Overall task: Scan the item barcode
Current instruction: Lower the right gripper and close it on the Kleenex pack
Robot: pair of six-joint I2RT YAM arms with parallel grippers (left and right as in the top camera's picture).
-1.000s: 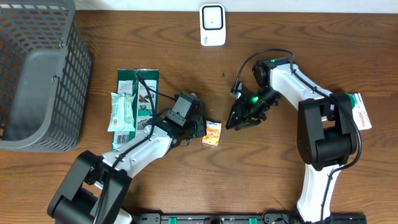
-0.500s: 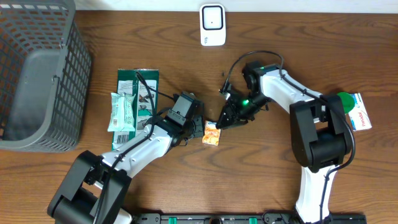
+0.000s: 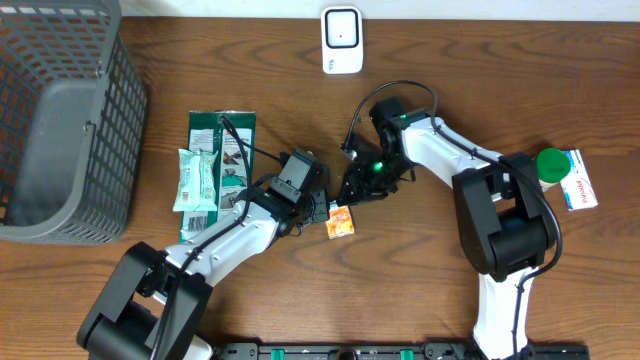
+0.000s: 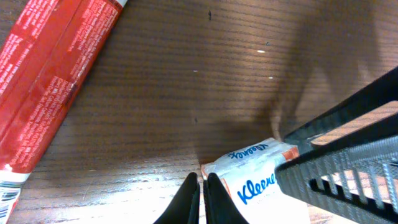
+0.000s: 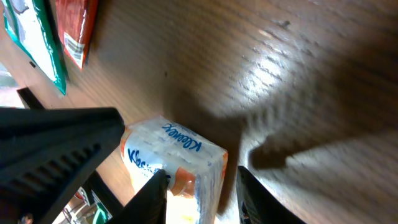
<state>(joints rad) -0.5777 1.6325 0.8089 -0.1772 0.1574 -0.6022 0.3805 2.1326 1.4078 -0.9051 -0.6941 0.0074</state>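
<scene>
The item is a small orange-and-white Kleenex tissue pack (image 3: 341, 221) lying on the wooden table between both arms. My left gripper (image 3: 321, 212) is shut and pinches the pack by its left corner. My right gripper (image 3: 351, 194) has come down over the pack (image 5: 177, 155) and is open (image 5: 200, 173). One finger touches the pack's orange end and the other stands off with a gap. The white scanner (image 3: 341, 40) stands at the table's far edge. No barcode shows on the pack.
A grey mesh basket (image 3: 60, 120) fills the far left. Green packets (image 3: 222, 150) and a pale snack bar (image 3: 197, 180) lie beside my left arm, with a red packet (image 4: 56, 74) close by. A green-capped bottle (image 3: 551, 165) and a white box (image 3: 580, 180) sit at the right.
My right gripper has swung left and down from open table onto the tissue pack, and its fingers now straddle it. The left arm and the pack have barely moved.
</scene>
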